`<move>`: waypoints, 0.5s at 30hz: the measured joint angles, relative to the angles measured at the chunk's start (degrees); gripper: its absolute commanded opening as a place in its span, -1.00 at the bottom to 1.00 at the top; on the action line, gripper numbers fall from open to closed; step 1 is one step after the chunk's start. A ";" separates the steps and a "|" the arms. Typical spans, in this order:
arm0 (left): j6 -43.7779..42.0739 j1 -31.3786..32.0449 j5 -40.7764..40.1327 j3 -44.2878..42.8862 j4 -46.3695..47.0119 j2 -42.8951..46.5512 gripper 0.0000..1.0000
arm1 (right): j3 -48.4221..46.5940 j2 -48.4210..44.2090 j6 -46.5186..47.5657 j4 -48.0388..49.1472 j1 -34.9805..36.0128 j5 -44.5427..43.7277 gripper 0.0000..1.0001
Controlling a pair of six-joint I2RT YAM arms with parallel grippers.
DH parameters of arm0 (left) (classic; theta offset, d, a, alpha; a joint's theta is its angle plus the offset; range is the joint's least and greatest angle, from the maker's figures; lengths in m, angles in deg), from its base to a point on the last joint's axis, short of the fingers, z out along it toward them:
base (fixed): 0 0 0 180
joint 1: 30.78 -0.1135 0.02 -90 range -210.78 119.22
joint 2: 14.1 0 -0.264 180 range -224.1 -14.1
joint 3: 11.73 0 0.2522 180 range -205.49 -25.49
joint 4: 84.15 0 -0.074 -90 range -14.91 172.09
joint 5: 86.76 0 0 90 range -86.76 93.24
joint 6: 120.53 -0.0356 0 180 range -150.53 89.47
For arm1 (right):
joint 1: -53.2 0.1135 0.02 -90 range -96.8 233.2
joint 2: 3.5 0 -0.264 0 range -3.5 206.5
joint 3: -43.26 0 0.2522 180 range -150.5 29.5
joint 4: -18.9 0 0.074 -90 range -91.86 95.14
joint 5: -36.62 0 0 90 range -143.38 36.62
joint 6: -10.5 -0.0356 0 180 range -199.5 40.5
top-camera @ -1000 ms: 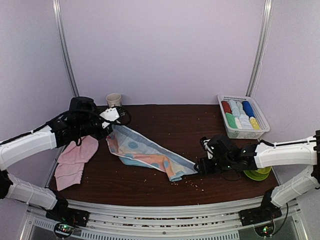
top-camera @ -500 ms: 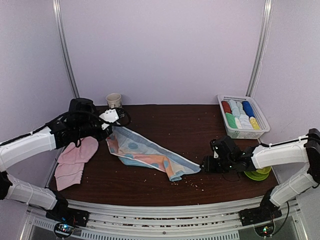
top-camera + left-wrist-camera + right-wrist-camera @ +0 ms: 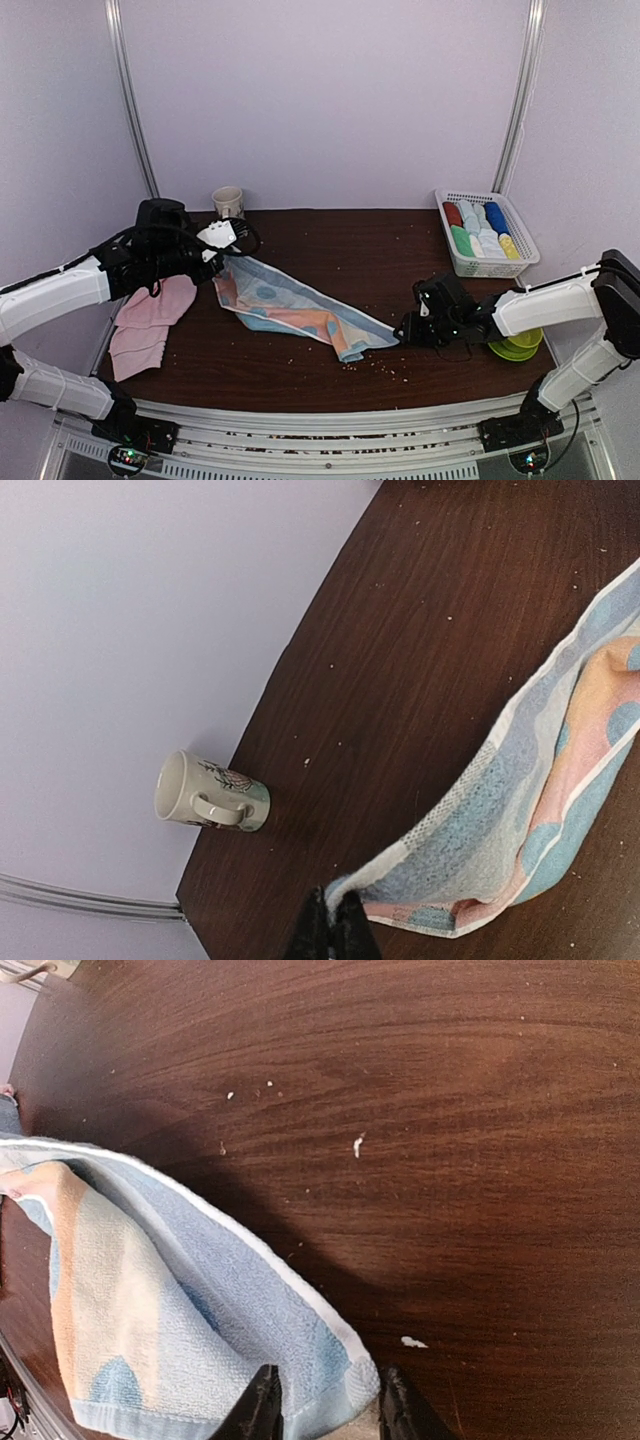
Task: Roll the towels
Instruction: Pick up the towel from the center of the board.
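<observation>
The light blue towel with orange parts and blue dots (image 3: pixel 290 305) lies stretched in a slanted band across the middle of the table. My left gripper (image 3: pixel 222 258) is shut on its far left corner and holds that corner well above the wood, as the left wrist view (image 3: pixel 335 920) shows. My right gripper (image 3: pixel 400 332) is at the towel's near right corner. In the right wrist view its jaws (image 3: pixel 328 1410) stand apart with the corner of the towel (image 3: pixel 180 1310) lying between them. Pale pink towels (image 3: pixel 150 315) lie in a heap at the left edge.
A white slatted basket (image 3: pixel 487 270) with several rolled towels stands at the back right. A mug (image 3: pixel 227 200) stands at the back left, also in the left wrist view (image 3: pixel 205 792). A green plate (image 3: pixel 515 348) lies under the right arm. Crumbs dot the wood.
My right gripper drew back to the right, then came a little left again to the towel's corner. The left arm and the towel have hardly moved.
</observation>
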 measured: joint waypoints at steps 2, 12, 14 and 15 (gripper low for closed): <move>0.00 0.00 0.02 0.02 0.00 0.00 -1.00 | 0.00 0.24 -0.24 0.55 -0.24 0.24 -0.40; 0.00 0.00 0.24 0.66 0.07 0.39 -1.00 | 0.00 0.35 -1.68 2.01 -1.55 0.44 -0.58; 0.00 0.00 0.35 0.74 0.09 0.39 -1.00 | 0.00 0.42 -1.68 2.03 -1.66 0.44 -0.63; -0.02 0.00 0.37 0.74 0.09 0.39 -1.00 | 0.00 0.44 -1.68 2.03 -1.68 0.44 -0.68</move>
